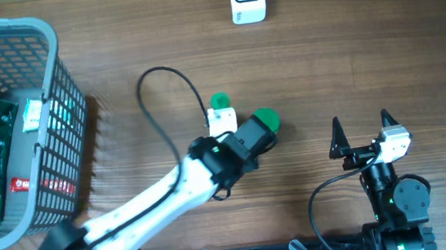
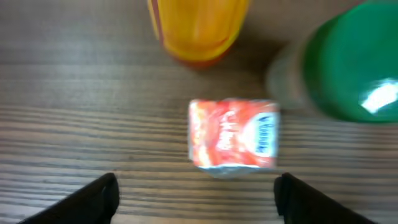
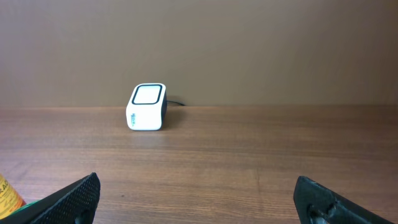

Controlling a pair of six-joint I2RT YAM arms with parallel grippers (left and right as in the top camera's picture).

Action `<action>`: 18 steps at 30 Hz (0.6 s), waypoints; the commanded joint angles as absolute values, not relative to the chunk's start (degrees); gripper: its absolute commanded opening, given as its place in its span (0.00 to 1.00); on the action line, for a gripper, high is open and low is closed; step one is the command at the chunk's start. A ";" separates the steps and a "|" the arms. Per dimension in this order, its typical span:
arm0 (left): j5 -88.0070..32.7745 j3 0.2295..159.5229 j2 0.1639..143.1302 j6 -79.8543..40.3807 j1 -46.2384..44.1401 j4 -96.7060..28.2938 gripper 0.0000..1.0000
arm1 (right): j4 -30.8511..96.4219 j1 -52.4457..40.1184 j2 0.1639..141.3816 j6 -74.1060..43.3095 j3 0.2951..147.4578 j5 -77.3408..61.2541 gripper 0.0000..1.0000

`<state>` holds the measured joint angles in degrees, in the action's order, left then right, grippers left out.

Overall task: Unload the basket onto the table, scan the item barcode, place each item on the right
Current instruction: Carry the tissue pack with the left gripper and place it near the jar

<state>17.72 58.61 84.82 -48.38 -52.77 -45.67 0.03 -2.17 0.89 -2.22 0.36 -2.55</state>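
The item, a small red and white packet (image 2: 233, 134), lies flat on the wooden table in the left wrist view. My left gripper (image 2: 196, 186) hangs open just short of it, its dark fingers spread wide and nothing between them. The white barcode scanner (image 1: 245, 0) stands at the far edge of the table and also shows in the right wrist view as the scanner (image 3: 147, 107). My right gripper (image 1: 364, 138) is open and empty at the front right, pointing toward the scanner. In the overhead view the left arm hides the packet.
A grey mesh basket (image 1: 62, 116) with several packaged goods stands at the left. An orange-yellow container (image 2: 198, 28) and a green-capped one (image 2: 354, 62) stand just beyond the packet. The left arm's black cable (image 1: 151, 107) loops above the middle of the table.
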 commanded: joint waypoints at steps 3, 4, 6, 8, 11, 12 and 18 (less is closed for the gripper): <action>21.67 60.40 73.06 -44.95 -52.86 -45.91 1.00 | -0.08 -2.42 0.43 -1.54 0.30 -3.01 0.99; 24.32 60.69 70.76 -44.95 -52.86 -46.17 1.00 | -0.08 -2.39 0.43 -1.56 0.30 -3.01 1.00; 29.78 62.50 65.36 -44.93 -52.45 -47.00 1.00 | -0.08 -2.42 0.43 -1.54 0.30 -3.01 1.00; 31.79 64.66 62.06 -43.55 -51.31 -47.11 1.00 | -0.08 -2.42 0.43 -1.52 0.30 -3.01 1.00; 33.80 69.54 57.91 -40.16 -48.10 -47.03 1.00 | -0.08 -2.42 0.43 -1.54 0.30 -3.01 1.00; 34.74 71.44 56.97 -39.29 -46.70 -47.03 1.00 | -0.08 -2.42 0.43 -1.54 0.30 -3.01 1.00; 40.36 86.06 55.44 -36.14 -32.21 -47.03 1.00 | -0.08 -2.39 0.43 -1.52 0.30 -3.01 1.00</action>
<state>35.29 79.88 55.75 -39.72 -39.20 -46.92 0.05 -2.17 0.89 -2.22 0.36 -2.55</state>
